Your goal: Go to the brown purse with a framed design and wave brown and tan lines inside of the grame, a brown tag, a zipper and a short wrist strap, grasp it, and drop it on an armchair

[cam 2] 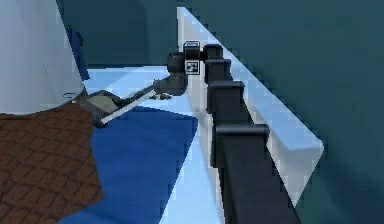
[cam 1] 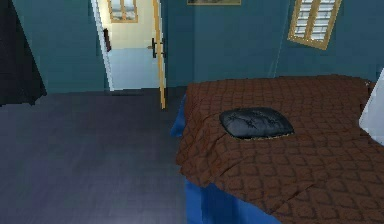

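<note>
Bedroom with dark teal walls, an onlooker's sweep from left to right. In the forward view a black shape (cam 1: 15, 55) fills the left edge above a dark grey-purple floor (cam 1: 90, 150). Next comes a lit doorway (cam 1: 128, 50), its orange-yellow door (cam 1: 158, 50) standing edge-on into the room. A framed picture (cam 1: 213, 2) hangs at the top edge, and a shuttered window (cam 1: 315, 22) sits high on the wall further right. Below them a blue-sided bed (cam 1: 200, 195) carries a brown diamond-patterned quilt (cam 1: 300, 165). A dark grey cushion (cam 1: 257, 124) lies near the quilt's middle, and something white (cam 1: 376, 105) shows at the right edge (too cropped to name).

In the arm side view a white pillow (cam 2: 35, 50) rises at the left over a corner of the quilt, with blue sheet (cam 2: 145, 150) beside it. A flat brownish thing (cam 2: 98, 102), possibly the purse though too small to be sure, lies on the bed at the quilt's far edge. The gripper (cam 2: 118, 108) points toward it, its thin jaws ending at or beside it. Whether they touch it cannot be told, nor whether the jaws are apart or together, nor whether they hold anything. Right of the gripper stand two white marker squares (cam 2: 190, 60), then the dark arm (cam 2: 245, 165) rising from the bottom edge. A pale headboard (cam 2: 270, 110) runs alongside the arm against the teal wall.
</note>
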You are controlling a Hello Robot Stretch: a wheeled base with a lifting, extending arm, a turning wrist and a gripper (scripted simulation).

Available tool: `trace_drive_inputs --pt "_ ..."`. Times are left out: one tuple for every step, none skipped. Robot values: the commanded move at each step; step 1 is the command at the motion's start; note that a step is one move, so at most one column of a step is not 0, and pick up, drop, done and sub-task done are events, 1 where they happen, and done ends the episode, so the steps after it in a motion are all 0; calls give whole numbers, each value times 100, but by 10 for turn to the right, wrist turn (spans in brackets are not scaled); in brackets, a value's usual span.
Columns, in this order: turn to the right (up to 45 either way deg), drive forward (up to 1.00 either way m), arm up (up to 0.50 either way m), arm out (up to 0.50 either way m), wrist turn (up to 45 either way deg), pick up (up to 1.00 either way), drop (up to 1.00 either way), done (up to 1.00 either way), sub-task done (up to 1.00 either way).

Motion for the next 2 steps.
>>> trace_drive_inputs --pt "0 0 0 0 -450 0 0 0 0" --pt "0 0 0 0 -30 0 0 0 0"
